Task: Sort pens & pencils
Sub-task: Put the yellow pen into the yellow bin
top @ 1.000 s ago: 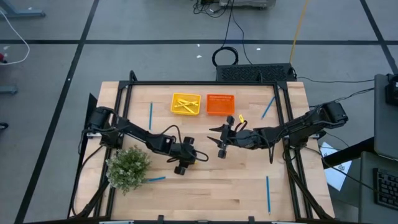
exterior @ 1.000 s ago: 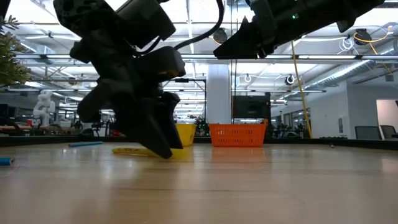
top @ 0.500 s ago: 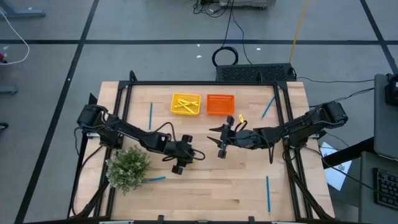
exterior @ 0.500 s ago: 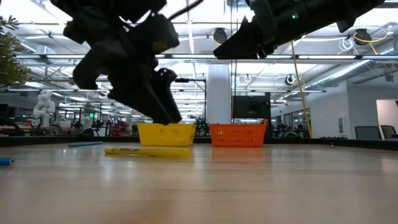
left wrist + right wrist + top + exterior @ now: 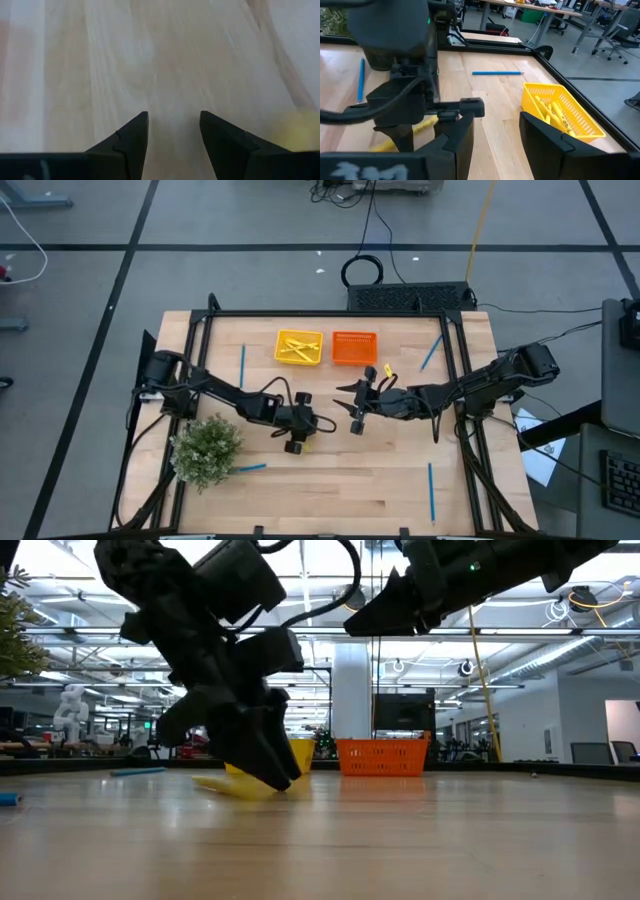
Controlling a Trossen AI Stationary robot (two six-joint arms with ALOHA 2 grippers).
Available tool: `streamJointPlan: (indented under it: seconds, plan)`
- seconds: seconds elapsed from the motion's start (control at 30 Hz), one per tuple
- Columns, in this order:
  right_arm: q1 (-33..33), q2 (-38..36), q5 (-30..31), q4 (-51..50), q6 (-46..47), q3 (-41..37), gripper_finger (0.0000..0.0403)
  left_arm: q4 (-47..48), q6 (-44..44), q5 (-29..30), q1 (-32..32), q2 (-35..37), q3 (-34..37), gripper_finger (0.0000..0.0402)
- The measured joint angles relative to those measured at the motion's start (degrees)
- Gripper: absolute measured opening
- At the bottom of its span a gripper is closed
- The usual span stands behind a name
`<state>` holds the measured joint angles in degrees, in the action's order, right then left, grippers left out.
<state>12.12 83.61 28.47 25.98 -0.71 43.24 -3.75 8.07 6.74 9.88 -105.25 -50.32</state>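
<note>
Yellow tray [image 5: 299,347] holds yellow pencils [image 5: 296,346]; orange tray [image 5: 354,347] bare. Both hands w/ fingers apart, gripping nothing.

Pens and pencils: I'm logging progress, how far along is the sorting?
Done: several yellow pencils lie in the yellow tray. In hand: the open left end effector is down at one yellow pencil on the table, not gripping it; the right end effector waits open mid-table. Left: four blue pens lie loose; the orange tray shows none.

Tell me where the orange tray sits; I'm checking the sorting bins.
In the high view the orange tray sits at the table's far edge, immediately right of the yellow tray.
</note>
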Motion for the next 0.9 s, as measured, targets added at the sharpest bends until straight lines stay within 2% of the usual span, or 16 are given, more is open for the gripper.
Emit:
streamJointPlan:
  seconds: [0.3,0.5,0.67,0.9]
  plan:
    - [0.0,0.0,0.0,-0.2,0.0,0.0,0.0146,2.4,-0.6,-2.0,-0.4,1.2,0.1,0.0186]
    - [0.0,0.0,0.0,-0.2,0.0,0.0,0.0146,9.8,-3.7,-2.0,0.5,7.1,0.1,0.0186]
    - [0.0,0.0,0.0,-0.2,0.0,0.0,0.0146,14.4,-12.2,0.9,1.6,13.2,0.1,0.0186]
    - [0.0,0.0,0.0,-0.2,0.0,0.0,0.0146,18.3,-35.2,1.3,4.7,14.8,0.1,0.0186]
